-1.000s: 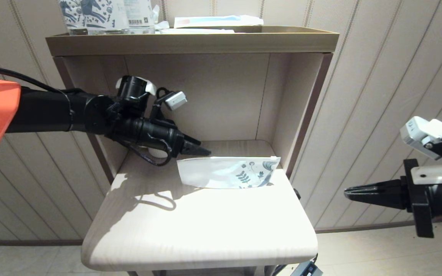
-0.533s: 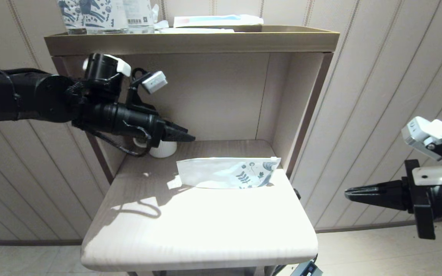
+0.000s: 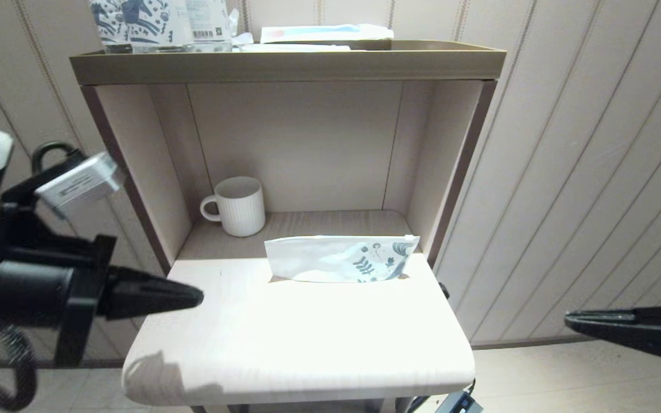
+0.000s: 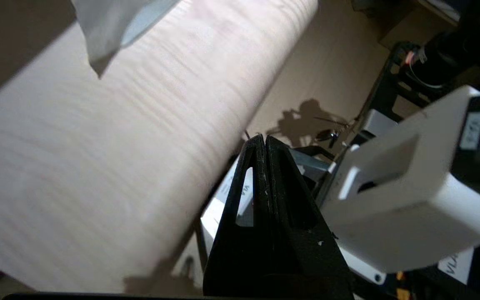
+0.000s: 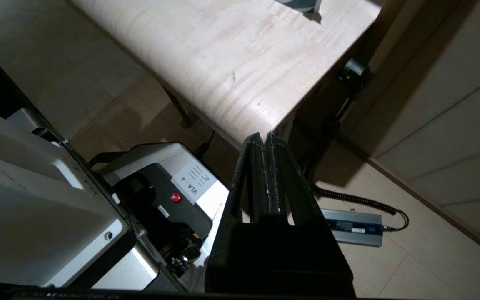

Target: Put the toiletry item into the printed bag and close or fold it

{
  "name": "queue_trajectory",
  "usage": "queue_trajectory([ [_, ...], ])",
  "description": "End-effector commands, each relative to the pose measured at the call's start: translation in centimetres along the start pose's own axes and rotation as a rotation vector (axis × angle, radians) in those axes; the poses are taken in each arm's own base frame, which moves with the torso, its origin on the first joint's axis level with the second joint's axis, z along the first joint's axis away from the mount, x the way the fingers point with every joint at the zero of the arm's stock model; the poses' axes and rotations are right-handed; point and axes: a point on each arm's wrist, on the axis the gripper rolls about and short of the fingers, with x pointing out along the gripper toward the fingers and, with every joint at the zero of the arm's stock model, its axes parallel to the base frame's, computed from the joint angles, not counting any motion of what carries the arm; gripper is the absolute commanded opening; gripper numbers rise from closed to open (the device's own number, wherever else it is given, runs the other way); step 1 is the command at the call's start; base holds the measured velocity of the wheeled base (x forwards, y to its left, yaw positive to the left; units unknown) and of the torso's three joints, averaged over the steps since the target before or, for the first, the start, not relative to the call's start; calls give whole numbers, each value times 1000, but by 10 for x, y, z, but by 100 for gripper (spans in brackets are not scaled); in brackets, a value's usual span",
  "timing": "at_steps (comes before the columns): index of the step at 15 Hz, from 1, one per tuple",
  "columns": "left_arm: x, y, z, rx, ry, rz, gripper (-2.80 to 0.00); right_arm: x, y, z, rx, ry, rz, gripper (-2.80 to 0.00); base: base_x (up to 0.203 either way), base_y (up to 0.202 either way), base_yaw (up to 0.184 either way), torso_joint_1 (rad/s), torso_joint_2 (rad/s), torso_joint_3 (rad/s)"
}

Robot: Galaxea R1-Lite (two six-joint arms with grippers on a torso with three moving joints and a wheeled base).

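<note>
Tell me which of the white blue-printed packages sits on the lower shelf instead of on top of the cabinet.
The printed bag with leaves and flowers at one end. It lies on the lower shelf near the mug; the horse-printed packs stand on top.

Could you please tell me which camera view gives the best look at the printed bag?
The head view: the whole printed bag shows on the table, with its blue leaf print. The left wrist view catches only a blurred plain corner; the right wrist view shows only a sliver at the picture's edge.

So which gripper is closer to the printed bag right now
Left. The left gripper sits off the shelf's front left corner, shut and empty, a short way from the printed bag. The right gripper hangs farther off, past the shelf's right edge, shut too.
</note>
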Motion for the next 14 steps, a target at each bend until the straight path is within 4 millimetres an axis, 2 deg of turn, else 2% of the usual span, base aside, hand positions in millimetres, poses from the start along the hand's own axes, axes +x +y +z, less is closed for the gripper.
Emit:
queue_trajectory([
  [1, -46, -54, -37, 70, -69, 35, -280, -28, 26, -17, -2, -29, -43, -280, 0, 0, 0, 0, 0, 0],
  [4, -82, -96, -74, 106, -121, 161, -280, -53, 56, -37, 77, -68, -135, -280, 0, 0, 0, 0, 0, 0],
  [6, -101, -117, -103, 79, -164, 383, -280, -67, 76, -56, 140, -117, -298, -280, 0, 0, 0, 0, 0, 0],
  [7, -103, -121, -120, 38, -163, 524, -280, -70, 86, -71, 143, -139, -355, -280, 0, 0, 0, 0, 0, 0],
  [9, -92, -120, -156, -99, -136, 724, -280, -64, 100, -111, 165, -133, -418, -280, 0, 0, 0, 0, 0, 0],
  [11, -80, -118, -183, -189, -134, 896, -280, -46, 97, -147, 201, -39, -453, -280, 0, 0, 0, 0, 0, 0],
  [14, -61, -112, -208, -248, -130, 1115, -280, -31, 82, -165, 146, -90, -634, -280, 0, 0, 0, 0, 0, 0],
])
